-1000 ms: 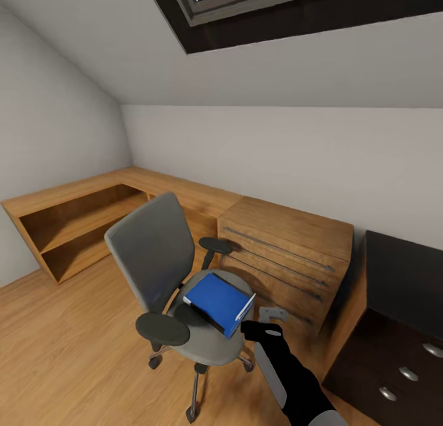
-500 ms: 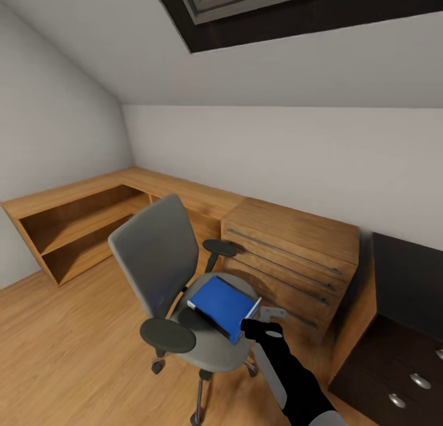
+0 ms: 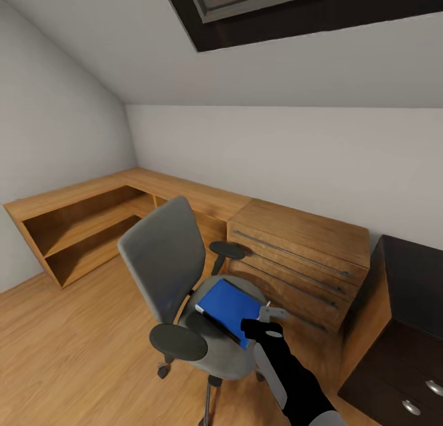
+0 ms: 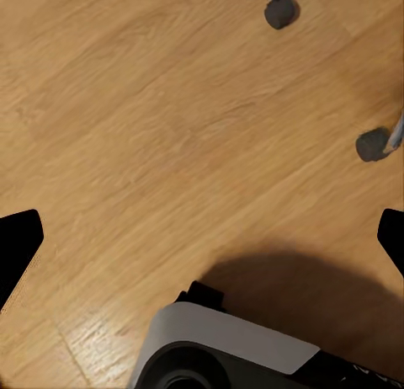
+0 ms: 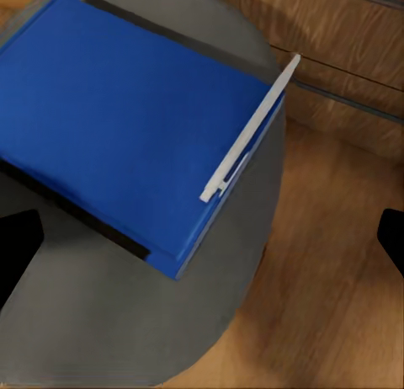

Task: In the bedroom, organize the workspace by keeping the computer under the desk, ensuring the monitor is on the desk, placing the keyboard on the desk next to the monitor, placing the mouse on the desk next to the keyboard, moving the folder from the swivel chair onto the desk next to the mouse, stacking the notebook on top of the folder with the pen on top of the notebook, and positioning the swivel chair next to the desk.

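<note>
The head view slides leftward across the three pictures, so the camera and base are shifting; the grey-seated swivel chair point(image 3: 184, 278) on its metal star base now sits closer under the right arm, and less of the black drawer unit of the desk point(image 3: 406, 327) shows. The right gripper point(image 3: 266, 327) hangs just above the near edge of the flat bright blue folder point(image 3: 229, 306), which lies on the chair seat. In the right wrist view its two dark fingertips point(image 5: 17, 254) stand wide apart at the frame's sides, holding nothing, with the folder point(image 5: 126, 111) directly ahead and a thin pale pen point(image 5: 251, 128) resting along its edge.

The left gripper point(image 4: 202, 237) is likewise spread and empty, facing bare wooden floor point(image 4: 168, 111) near the chair's casters point(image 4: 282, 10).

The approach looks nearly complete; grasping the folder seems next, and the pen may slide off.
</note>
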Controlling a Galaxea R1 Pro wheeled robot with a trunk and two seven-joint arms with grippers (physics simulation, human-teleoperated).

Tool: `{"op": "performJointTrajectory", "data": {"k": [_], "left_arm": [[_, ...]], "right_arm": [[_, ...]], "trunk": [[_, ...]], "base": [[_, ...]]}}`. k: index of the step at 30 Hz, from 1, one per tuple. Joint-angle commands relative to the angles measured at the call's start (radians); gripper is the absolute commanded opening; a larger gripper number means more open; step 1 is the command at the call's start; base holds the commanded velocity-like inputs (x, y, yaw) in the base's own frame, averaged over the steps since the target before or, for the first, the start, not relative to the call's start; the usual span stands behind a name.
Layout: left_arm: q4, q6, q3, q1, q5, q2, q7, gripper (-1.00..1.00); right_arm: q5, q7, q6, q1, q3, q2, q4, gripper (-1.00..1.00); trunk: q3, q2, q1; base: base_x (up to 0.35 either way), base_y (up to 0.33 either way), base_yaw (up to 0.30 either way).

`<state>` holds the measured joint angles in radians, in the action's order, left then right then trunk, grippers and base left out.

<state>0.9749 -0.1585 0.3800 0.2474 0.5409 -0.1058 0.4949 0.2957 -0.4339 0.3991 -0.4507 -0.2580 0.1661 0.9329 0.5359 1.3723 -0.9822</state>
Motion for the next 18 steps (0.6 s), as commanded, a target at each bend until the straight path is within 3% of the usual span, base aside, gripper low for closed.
{"op": "performJointTrajectory", "data": {"k": [1, 6, 7, 8, 9, 12, 15, 17, 18], "left_arm": [[0.001, -0.007, 0.005, 0.0, 0.011, -0.002, 0.005, 1.0], [0.002, -0.007, -0.006, 0.0, 0.014, -0.004, 0.011, 1.0], [0.003, -0.006, -0.039, 0.0, 0.015, -0.004, 0.012, 1.0], [0.005, -0.003, -0.11, 0.0, 0.017, -0.003, 0.01, 1.0], [0.006, -0.001, -0.156, 0.0, 0.018, -0.003, 0.008, 1.0], [0.006, 0.005, -0.223, 0.0, 0.024, -0.005, -0.001, 1.0], [0.036, 0.011, -0.251, 0.0, 0.029, -0.009, -0.009, 1.0], [0.154, 0.052, -0.299, 0.0, 0.043, -0.025, -0.012, 1.0], [0.251, 0.155, -0.341, 0.0, 0.072, -0.036, -0.014, 1.0]], "right_arm": [[0.008, -0.008, 0.003, 0.0, -0.003, -0.001, 0.001, 1.0], [0.007, -0.008, 0.003, -0.001, -0.003, -0.002, 0.001, 1.0], [0.007, -0.008, 0.003, -0.001, -0.002, -0.004, 0.001, 1.0], [0.008, -0.009, 0.003, -0.001, -0.002, -0.012, 0.001, 1.0], [0.008, -0.009, 0.003, -0.001, -0.002, -0.019, 0.002, 1.0], [0.009, -0.009, 0.003, -0.001, 0.0, -0.031, 0.003, 1.0], [0.009, -0.008, 0.003, -0.001, 0.002, -0.035, 0.003, 1.0], [0.009, -0.008, 0.003, -0.001, 0.003, -0.04, 0.003, 1.0], [0.01, -0.008, 0.003, -0.001, 0.003, -0.048, 0.004, 1.0]], "trunk": [[0.001, 0.0, -0.001], [0.001, 0.0, -0.001], [0.001, 0.0, -0.001], [0.001, 0.0, -0.001], [0.001, 0.0, -0.001], [0.001, 0.0, -0.001], [0.001, 0.0, -0.001], [0.001, 0.0, -0.001], [0.001, 0.0, -0.001]], "base": [[0.123, 0.034, 0.0], [0.042, 0.012, 0.0], [0.013, 0.004, 0.0], [0.007, 0.002, 0.0], [0.004, 0.001, 0.0], [0.002, 0.001, 0.0], [0.0, 0.0, 0.0], [0.0, 0.0, 0.0], [0.0, 0.0, 0.0]]}}
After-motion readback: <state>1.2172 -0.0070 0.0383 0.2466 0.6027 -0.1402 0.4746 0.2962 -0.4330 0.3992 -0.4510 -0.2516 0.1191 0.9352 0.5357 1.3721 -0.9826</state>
